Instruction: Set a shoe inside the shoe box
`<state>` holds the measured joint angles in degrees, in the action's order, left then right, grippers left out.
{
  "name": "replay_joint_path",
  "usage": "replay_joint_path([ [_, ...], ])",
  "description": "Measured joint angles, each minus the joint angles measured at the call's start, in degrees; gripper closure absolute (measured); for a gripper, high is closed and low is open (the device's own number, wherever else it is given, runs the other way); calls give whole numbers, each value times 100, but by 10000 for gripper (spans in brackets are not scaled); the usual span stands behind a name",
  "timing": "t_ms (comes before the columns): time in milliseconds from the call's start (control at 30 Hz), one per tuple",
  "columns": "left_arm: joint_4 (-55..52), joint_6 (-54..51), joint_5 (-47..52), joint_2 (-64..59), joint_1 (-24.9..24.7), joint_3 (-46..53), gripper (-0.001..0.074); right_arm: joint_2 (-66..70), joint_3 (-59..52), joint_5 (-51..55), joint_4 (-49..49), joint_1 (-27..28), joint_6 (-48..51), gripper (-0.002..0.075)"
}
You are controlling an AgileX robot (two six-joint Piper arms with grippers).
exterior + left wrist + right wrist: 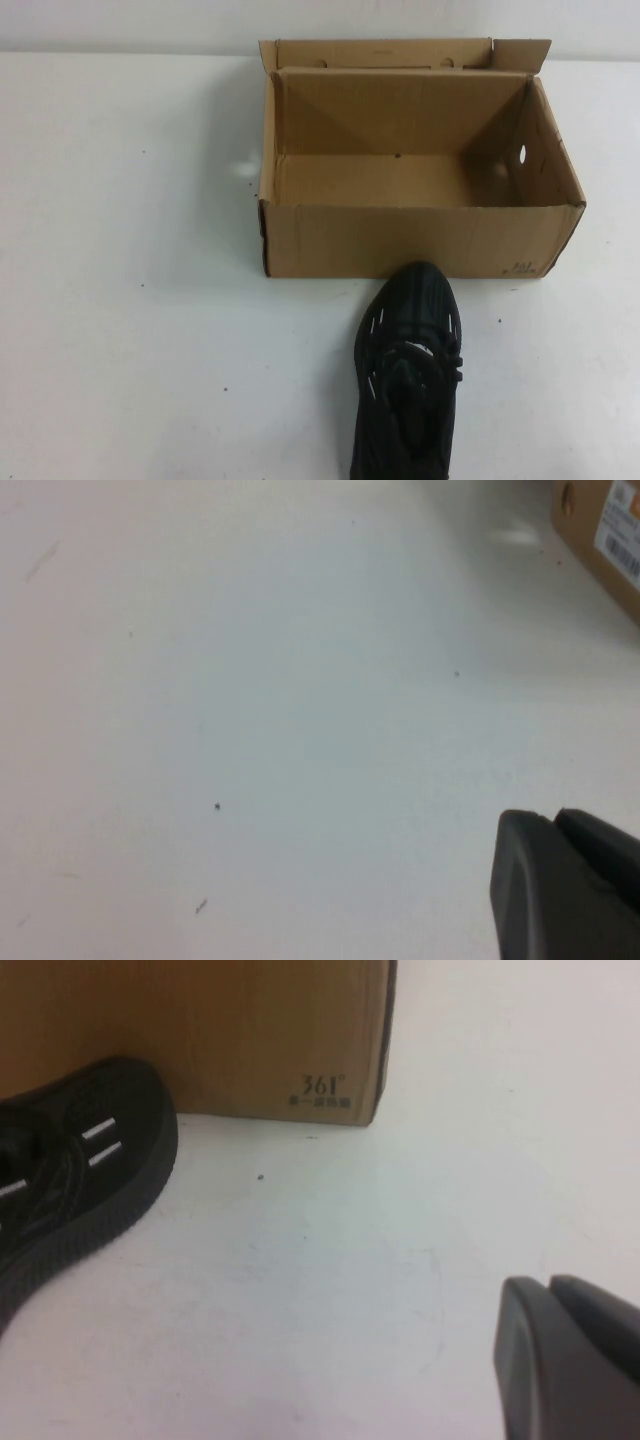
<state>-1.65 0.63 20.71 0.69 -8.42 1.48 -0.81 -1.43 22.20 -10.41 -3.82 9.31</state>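
- High view: An open brown shoe box (410,240) stands on the white desk (130,300), flaps raised at its far edge, a small round hole in its right end wall and nothing inside it. The black shoe (410,375) lies on the desk just in front of the box's near wall, toe at or almost touching the cardboard, heel running out of the lower edge (white dashes mark its sides). Neither arm appears here.
- Left wrist view: The left pincer (565,885) shows only as two dark fingers, shut together, at the picture's corner, over bare desk (250,730). A corner of the shoe box (600,530), bearing a white label, sits well apart from it.
- Right wrist view: The right pincer (570,1355) shows as two dark fingers above the desk (350,1260), likewise shut together. The shoe (80,1170) rests with its toe against the shoe box (200,1030), near the box's printed corner, apart from the pincer.
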Motion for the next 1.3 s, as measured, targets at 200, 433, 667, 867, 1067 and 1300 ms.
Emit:
replay_joint_path([
  [200, 0, 0, -939, 0, 0, 0, 736, 0, 0, -693, -343, 0, 0, 742],
  [433, 0, 0, -2463, 0, 0, 0, 736, 0, 0, -2845, -426, 0, 0, 742],
  [667, 0, 0, -2768, 0, 0, 0, 736, 0, 0, -3705, -450, 0, 0, 742],
  [867, 91, 468, -3773, 0, 0, 0, 736, 0, 0, -5025, -458, 0, -152, 742],
  [1067, 126, 1165, -6402, 4, 0, -11, 736, 0, 385, -6255, -529, 0, -1011, 742],
  [1300, 165, 1116, -5735, 14, 0, -1392, 736, 73, 2356, -5266, -490, 0, -1450, 742],
])
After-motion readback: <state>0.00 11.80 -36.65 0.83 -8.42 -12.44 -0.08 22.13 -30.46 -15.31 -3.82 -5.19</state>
